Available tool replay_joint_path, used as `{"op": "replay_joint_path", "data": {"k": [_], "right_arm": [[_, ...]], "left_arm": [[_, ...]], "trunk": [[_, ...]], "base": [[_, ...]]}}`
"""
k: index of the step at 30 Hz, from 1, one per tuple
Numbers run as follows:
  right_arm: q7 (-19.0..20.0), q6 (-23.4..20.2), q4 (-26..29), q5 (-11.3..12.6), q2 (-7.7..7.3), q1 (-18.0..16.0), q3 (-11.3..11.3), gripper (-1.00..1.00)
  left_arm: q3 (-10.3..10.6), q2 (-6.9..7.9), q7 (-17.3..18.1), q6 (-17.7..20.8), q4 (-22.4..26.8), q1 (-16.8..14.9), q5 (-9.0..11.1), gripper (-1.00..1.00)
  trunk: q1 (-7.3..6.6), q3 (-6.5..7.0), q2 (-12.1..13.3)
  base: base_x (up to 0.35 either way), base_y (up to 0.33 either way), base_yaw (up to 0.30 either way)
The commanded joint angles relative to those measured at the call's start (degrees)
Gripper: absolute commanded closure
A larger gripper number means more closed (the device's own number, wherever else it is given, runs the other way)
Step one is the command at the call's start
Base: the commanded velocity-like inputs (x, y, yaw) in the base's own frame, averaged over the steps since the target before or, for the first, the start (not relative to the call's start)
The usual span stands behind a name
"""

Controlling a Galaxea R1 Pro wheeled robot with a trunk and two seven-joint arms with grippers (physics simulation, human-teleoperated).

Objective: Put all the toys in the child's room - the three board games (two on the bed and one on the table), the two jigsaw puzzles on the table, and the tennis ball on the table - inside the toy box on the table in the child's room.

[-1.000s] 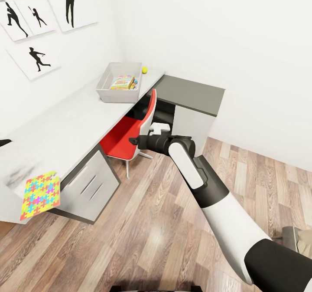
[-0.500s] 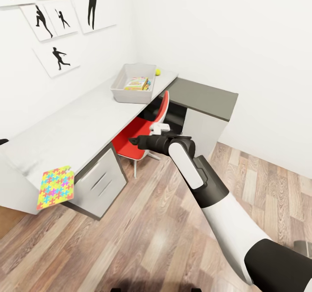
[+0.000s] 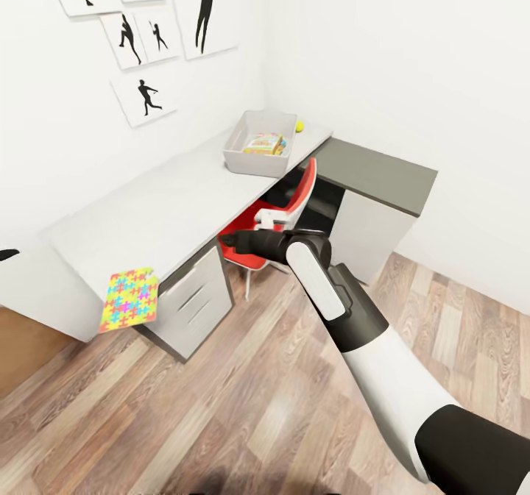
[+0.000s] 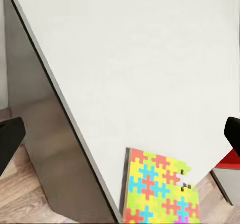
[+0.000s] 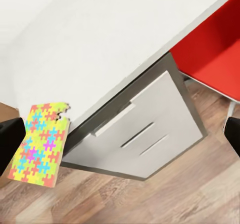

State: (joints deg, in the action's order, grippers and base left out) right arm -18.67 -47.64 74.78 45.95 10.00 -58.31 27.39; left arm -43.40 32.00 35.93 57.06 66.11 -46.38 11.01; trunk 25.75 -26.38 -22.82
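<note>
A bright jigsaw puzzle lies at the near corner of the white table, sticking out over its edge; it also shows as the puzzle and the puzzle in the wrist views. At the table's far end stands the grey toy box with a colourful board game inside. The tennis ball rests just behind the box. My right gripper hangs open in front of the chair, holding nothing. My left gripper is open above the tabletop, with the puzzle close to it.
A red chair is tucked under the table beside the grey drawers. A low cabinet with a dark grey top adjoins the table's far end. Silhouette pictures hang on the wall. Wood floor spreads below.
The whole view has shifted, so table, toy box and puzzle sit further right in the picture. My right arm keeps its pose. Nothing was taken hold of or let go.
</note>
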Motion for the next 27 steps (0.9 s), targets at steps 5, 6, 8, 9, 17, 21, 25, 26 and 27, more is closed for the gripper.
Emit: {"op": "replay_joint_path", "data": {"k": [5, 6, 8, 9, 17, 21, 25, 26, 27], "right_arm": [[-0.58, -0.08, -0.05, 0.61, 0.00, 0.16, -0.01, -1.00], [-0.57, -0.08, -0.05, 0.58, 0.00, 0.32, -0.02, -1.00], [-0.49, -0.08, -0.11, 0.36, 0.00, 1.30, -0.04, -1.00], [-0.48, -0.08, -0.12, 0.31, 0.00, 1.56, -0.04, -1.00], [-0.38, -0.07, -0.16, -0.03, 0.00, 4.05, -0.13, -1.00], [-0.36, -0.03, -0.13, -0.06, 0.00, 5.26, -0.20, -1.00], [-0.33, 0.31, -0.14, -0.13, 0.00, 6.66, -0.26, -1.00], [-0.36, 0.77, -0.15, -0.14, 0.00, 7.32, -0.32, -1.00], [-0.37, 1.02, -0.15, -0.16, 0.00, 7.65, -0.33, -1.00]], "left_arm": [[-0.03, -0.02, 0.17, 0.24, -0.07, 1.69, -0.09, -1.00], [-0.03, -0.02, 0.18, 0.22, -0.08, 2.01, -0.10, -1.00], [0.01, -0.05, 0.19, 0.20, -0.09, 3.51, -0.01, -1.00], [0.02, -0.06, 0.19, 0.19, -0.09, 3.92, 0.00, -1.00], [0.14, -0.16, 0.20, 0.09, -0.10, 7.58, 0.13, -1.00], [0.25, -0.33, 0.20, 0.07, -0.10, 8.82, 0.09, -1.00], [0.30, -0.44, 0.20, 0.00, -0.10, 10.30, 0.07, -1.00], [0.31, -0.50, 0.20, -0.05, -0.10, 10.92, 0.07, -1.00], [0.33, -0.54, 0.20, -0.08, -0.10, 11.23, 0.07, -1.00]], "trunk": [[0.03, 0.16, -0.10], [0.03, 0.20, -0.10], [0.03, 0.28, -0.10], [0.03, 0.32, -0.10], [0.03, 0.42, -0.10], [0.03, 0.42, -0.10], [0.03, 0.47, -0.10], [0.03, 0.50, -0.10], [0.03, 0.54, -0.10]], "base": [[-0.001, 0.000, 0.236], [0.000, 0.000, 0.236], [0.000, 0.000, 0.236], [0.000, 0.000, 0.236], [0.000, 0.000, 0.228], [0.000, 0.000, 0.223], [0.000, 0.000, 0.229], [0.000, 0.000, 0.233], [0.000, 0.000, 0.231]]}}
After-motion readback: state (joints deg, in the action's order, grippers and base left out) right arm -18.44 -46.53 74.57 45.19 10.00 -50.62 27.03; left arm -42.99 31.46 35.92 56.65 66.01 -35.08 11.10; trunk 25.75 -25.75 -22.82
